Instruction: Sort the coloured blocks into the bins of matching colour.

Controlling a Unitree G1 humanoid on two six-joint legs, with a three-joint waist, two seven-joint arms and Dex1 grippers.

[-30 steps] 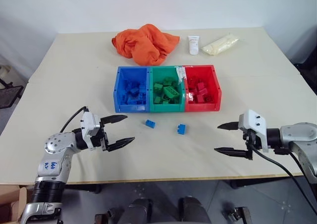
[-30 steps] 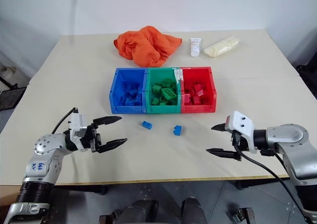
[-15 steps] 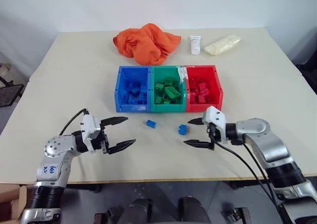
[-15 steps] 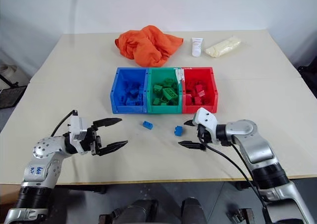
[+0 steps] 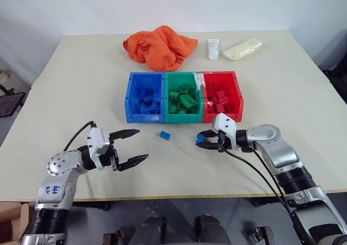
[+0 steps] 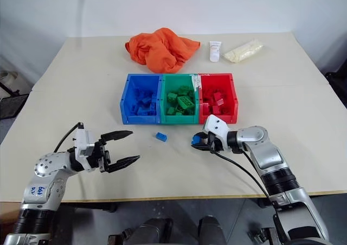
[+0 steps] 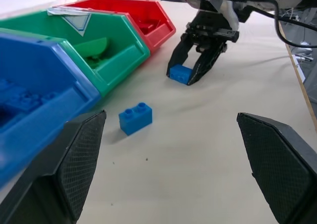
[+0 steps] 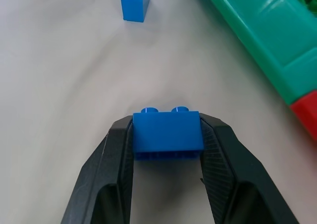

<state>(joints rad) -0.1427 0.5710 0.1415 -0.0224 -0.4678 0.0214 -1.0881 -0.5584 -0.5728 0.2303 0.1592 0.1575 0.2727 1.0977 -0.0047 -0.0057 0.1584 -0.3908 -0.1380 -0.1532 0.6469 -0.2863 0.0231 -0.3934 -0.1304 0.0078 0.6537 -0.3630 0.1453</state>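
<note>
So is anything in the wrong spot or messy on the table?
Two blue blocks are outside the bins: one lies loose on the table in front of the green bin, the other is pinched in the right end effector. A white label hangs askew over the green bin's edge.

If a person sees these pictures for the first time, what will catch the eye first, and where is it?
First comes the row of three bins, blue, green and red, in the middle of the table, each filled with blocks of its own colour. Just in front of the red one, the right gripper is shut on a blue block, with another blue block lying loose nearby. An orange cloth sits crumpled behind the bins.
</note>
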